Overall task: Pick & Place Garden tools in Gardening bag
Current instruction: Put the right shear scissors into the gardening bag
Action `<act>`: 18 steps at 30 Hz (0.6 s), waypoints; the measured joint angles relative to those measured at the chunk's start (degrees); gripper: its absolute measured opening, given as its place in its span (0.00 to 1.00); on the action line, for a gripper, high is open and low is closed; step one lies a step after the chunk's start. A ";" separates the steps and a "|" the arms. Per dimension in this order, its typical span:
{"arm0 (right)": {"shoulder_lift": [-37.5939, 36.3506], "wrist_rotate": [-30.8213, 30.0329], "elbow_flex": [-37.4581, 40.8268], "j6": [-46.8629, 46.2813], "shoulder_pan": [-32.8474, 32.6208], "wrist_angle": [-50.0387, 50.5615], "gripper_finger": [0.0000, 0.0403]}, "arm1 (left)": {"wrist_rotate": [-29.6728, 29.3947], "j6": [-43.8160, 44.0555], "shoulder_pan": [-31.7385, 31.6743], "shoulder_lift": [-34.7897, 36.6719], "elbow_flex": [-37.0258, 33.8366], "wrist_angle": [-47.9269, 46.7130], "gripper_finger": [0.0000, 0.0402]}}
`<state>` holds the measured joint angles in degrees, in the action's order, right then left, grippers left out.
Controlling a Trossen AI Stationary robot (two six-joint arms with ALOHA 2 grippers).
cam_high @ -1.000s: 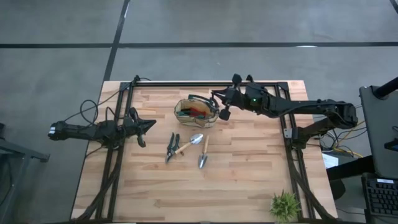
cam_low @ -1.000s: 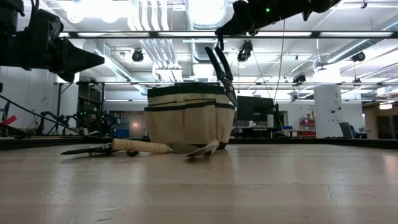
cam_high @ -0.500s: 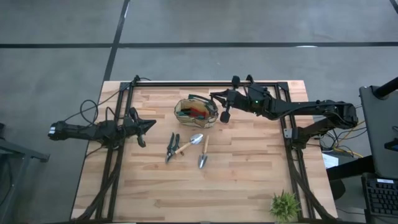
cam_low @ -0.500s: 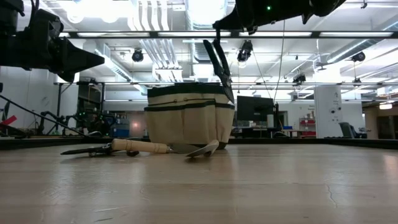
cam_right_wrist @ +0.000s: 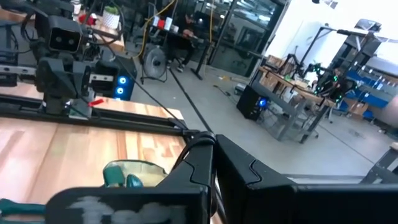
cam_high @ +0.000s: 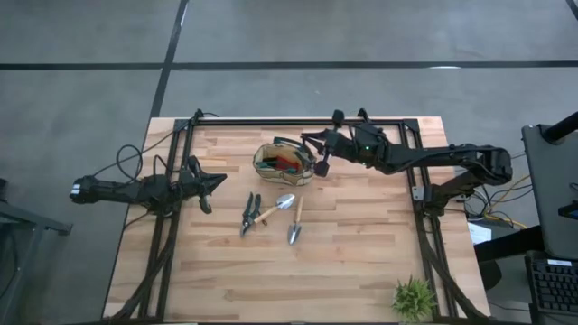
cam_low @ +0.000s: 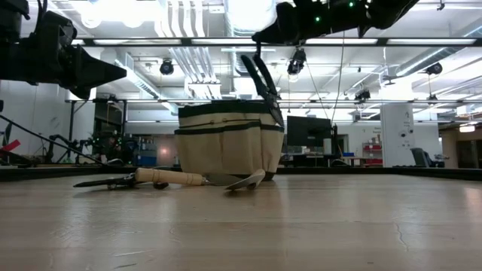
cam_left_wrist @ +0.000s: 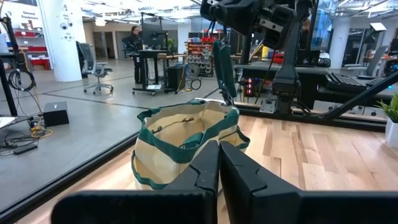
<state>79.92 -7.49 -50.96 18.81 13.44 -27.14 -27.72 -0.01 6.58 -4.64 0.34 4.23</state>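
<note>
Count: 2 arms, 2 end effectors – left end effector [cam_high: 215, 183], right end effector [cam_high: 318, 153]. 1 gardening bag [cam_high: 284, 162] on the tabletop [cam_high: 361, 262]. Pruning shears: 2 – one pair lying flat [cam_high: 249, 213], one pair hanging [cam_low: 262, 81] from the right end effector above the bag's rim. Trowels: 2, both flat – left trowel [cam_high: 274, 209], right trowel [cam_high: 296, 223]. 1 red item [cam_high: 287, 162] inside the bag. 1 small green plant [cam_high: 414, 299] at the near right corner.

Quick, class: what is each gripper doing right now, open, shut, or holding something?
Left gripper: shut, empty, beside the table's left edge.
Right gripper: shut on the pruning shears, hanging over the gardening bag.
</note>
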 joint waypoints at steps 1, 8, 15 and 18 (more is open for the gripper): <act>0.31 0.01 0.00 0.32 0.02 -0.55 0.02 | 0.02 0.00 -0.01 0.00 0.02 0.00 0.05; 0.41 -0.02 0.67 0.78 0.08 -1.47 0.02 | 0.01 0.00 -0.01 0.00 0.02 0.00 0.04; -2.08 0.01 1.58 2.18 0.12 -2.67 0.02 | 0.00 0.00 -0.01 0.00 0.01 0.00 0.04; -1.61 -0.05 2.01 2.96 0.12 -2.22 0.02 | 0.00 0.00 -0.01 0.00 0.02 0.00 0.04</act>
<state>78.31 -7.54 -48.95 21.77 13.56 -29.36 -27.73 -0.01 6.57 -4.64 0.36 4.23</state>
